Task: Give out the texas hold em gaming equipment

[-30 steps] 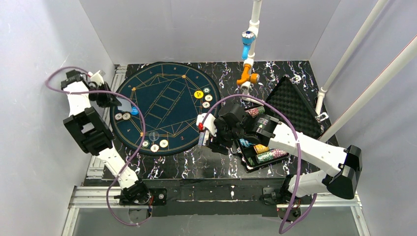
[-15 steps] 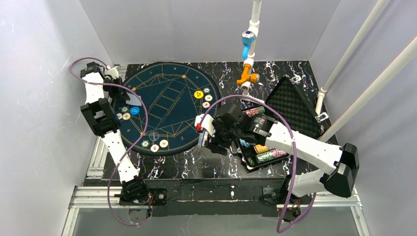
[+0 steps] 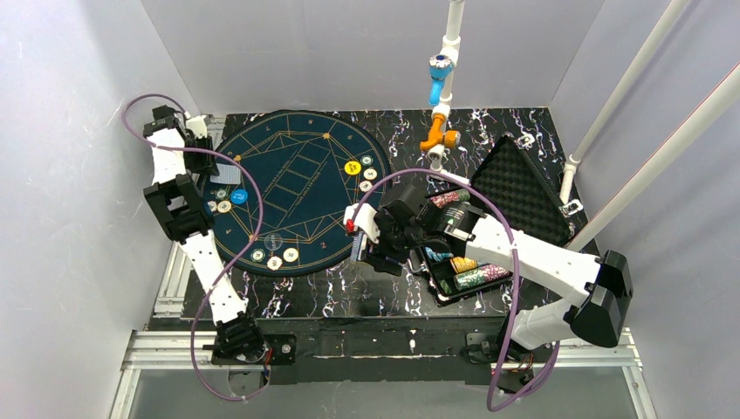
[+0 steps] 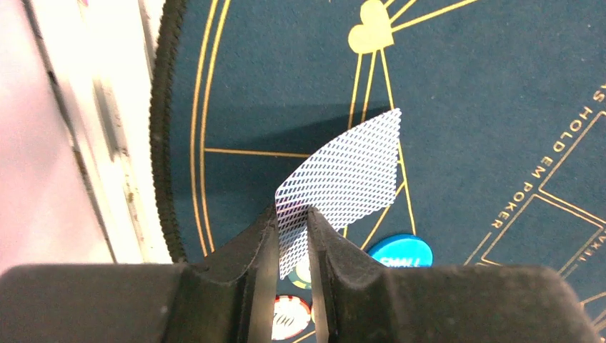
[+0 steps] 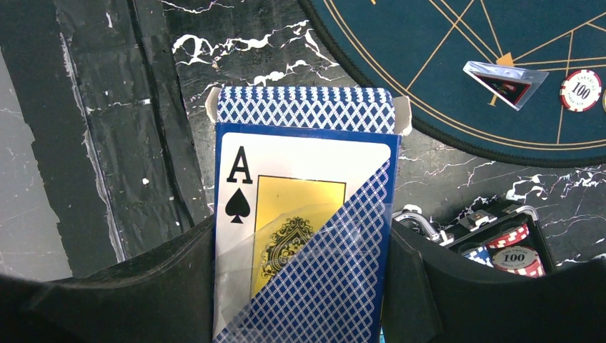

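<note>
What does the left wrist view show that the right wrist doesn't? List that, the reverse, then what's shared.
Left wrist only: the left gripper pinching a blue-backed card, a gold heart, a blue chip. Right wrist only: the right gripper clamping the card box with its ace of spades, the chip case. Both: the poker mat with gold lines.

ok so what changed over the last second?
The left gripper swung right and away from the bases, bringing a card over the mat's left edge. The card sits between its fingers; it is still gripped. Unchanged: the right gripper clamps the card box beside the case, and the chips on the mat stayed put.
</note>
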Available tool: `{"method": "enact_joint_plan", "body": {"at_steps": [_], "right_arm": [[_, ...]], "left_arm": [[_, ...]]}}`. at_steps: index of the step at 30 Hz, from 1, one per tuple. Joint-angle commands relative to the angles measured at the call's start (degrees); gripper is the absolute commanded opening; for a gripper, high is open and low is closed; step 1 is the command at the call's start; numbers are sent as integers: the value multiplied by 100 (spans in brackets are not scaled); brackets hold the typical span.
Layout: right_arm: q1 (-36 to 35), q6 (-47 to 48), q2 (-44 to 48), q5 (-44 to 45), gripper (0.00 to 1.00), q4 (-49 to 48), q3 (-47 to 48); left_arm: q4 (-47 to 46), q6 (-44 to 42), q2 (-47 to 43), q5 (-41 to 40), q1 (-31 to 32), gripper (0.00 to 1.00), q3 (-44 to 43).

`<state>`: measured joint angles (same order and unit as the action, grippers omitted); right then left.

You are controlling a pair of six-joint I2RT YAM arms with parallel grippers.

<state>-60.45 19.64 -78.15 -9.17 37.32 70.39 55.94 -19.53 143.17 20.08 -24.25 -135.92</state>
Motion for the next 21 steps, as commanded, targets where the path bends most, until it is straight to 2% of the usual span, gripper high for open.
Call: {"method": "enact_joint_plan", "body": {"at_steps": [1, 3, 5, 9, 11, 12, 14, 16, 18, 21], "right_arm": [[15, -21, -3, -70, 1, -268, 193], [15, -14, -15, -61, 1, -264, 203], [15, -6, -12, -50, 1, -273, 203], [15, 1, 37, -37, 1, -281, 194], [23, 5, 87, 11, 1, -277, 198], [28, 5, 115, 46, 1, -266, 200], [45, 14, 195, 108, 1, -236, 176], [65, 14, 304, 161, 1, -225, 118], [68, -3, 439, 207, 1, -250, 25], [92, -10, 643, 247, 1, -351, -75]], "left_arm": [[-173, -286, 129, -296, 128, 21, -291], [-197, -320, 189, -447, 169, 25, -396], [-189, -252, 223, -572, 192, 34, -606], [-199, -357, -60, -799, 277, 57, -589], [-159, -425, -267, -986, 331, 62, -577], [-86, -386, -439, -836, 330, 62, -572], [155, -216, -887, -83, 333, 62, -466], [442, 12, -1489, 1129, 340, 62, -95], [613, 233, -2170, 2372, 407, 70, 551], [778, 559, -3217, 3596, 771, 78, 1804]]}}
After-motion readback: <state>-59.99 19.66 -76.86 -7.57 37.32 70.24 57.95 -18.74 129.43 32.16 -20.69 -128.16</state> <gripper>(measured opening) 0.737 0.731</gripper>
